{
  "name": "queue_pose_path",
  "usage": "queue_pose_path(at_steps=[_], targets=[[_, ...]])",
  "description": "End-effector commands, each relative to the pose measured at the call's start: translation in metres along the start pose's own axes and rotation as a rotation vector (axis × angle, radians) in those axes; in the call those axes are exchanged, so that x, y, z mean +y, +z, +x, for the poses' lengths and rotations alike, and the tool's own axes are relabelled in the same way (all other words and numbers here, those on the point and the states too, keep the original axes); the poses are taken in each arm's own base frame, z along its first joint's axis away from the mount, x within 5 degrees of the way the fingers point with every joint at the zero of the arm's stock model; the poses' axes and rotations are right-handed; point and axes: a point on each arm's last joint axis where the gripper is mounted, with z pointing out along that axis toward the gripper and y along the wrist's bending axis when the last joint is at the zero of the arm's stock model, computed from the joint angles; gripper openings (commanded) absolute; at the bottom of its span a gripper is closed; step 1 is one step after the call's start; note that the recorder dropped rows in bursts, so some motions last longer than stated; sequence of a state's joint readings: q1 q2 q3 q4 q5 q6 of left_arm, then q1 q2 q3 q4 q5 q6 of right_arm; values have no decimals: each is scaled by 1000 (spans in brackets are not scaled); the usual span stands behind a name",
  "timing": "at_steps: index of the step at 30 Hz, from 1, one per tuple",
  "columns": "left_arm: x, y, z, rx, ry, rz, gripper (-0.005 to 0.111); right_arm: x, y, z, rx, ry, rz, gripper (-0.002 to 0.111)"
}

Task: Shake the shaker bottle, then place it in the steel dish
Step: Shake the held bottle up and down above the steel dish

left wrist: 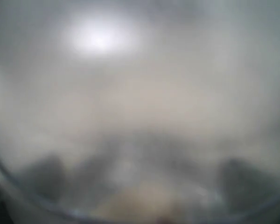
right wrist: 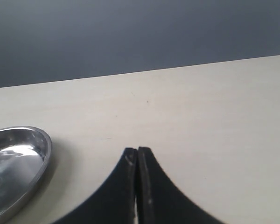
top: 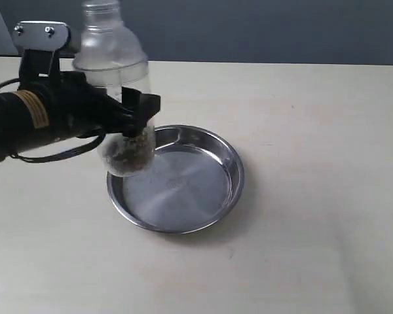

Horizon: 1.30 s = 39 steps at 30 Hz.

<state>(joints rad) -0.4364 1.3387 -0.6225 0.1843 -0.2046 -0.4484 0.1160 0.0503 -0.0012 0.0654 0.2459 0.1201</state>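
Observation:
My left gripper (top: 132, 110) is shut on the shaker bottle (top: 118, 72), a clear plastic bottle with a domed lid, held upright in the air. Brown granules (top: 131, 154) lie in its bottom, which hangs over the left rim of the steel dish (top: 183, 190). The dish is round, shallow and shiny and rests on the table. In the left wrist view the bottle's clear wall (left wrist: 140, 107) fills the frame as a blur and hides the jaws. My right gripper (right wrist: 137, 151) is shut on nothing, well above bare table, with the dish's edge (right wrist: 32, 158) off to one side.
The pale wooden table (top: 314, 196) stretches around the dish. A dark wall (top: 281, 29) runs behind the table's far edge. A black cable (top: 59, 154) loops under the left arm.

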Motion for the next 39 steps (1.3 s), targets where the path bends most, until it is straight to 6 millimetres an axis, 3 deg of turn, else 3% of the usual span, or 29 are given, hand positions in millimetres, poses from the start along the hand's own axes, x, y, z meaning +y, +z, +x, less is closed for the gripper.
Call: queue_pose_path(at_steps=[1,4,6,7,11,13,16,18,22,23,24,28,30,33,34,36,39], targets=[[-35,-1,-4,-45,248,171,0,0,0,-1,-9,-3,-4,-1],[-50,-25,-57,-234,243,200,0,0,0,0,-4,-3,-4,-1],[-54,-40,-77,-295,231,195,0,0,0,0,-4,-3,-4,-1],[-52,-37,-73,-271,201,184,0,0,0,0,-4,-3,-4,-1],[-30,10,-7,-4,183,118,0,0,0,0,-4,-3,-4,-1],[-34,7,-17,-59,180,141,0,0,0,0,-4,-3,-4,-1],[-51,-27,-68,-307,195,222,0,0,0,0,-4,-3,-4,-1],[-50,-31,-73,-305,146,201,0,0,0,0,-4,-3,-4,-1],[-31,15,0,4,139,126,0,0,0,0,-4,-3,-4,-1],[-30,21,5,14,119,126,0,0,0,0,-4,-3,-4,-1],[-32,20,0,-14,120,139,0,0,0,0,-4,-3,-4,-1],[-56,-22,-65,-307,161,247,0,0,0,0,-4,-3,-4,-1],[-54,-21,-61,-283,162,235,0,0,0,0,-4,-3,-4,-1],[-35,13,-10,-71,149,162,0,0,0,0,-4,-3,-4,-1],[-30,20,-4,-46,110,144,0,0,0,0,-4,-3,-4,-1],[-37,10,-22,-132,97,182,0,0,0,0,-4,-3,-4,-1],[-58,-28,-67,-353,148,278,0,0,0,0,-4,-3,-4,-1]])
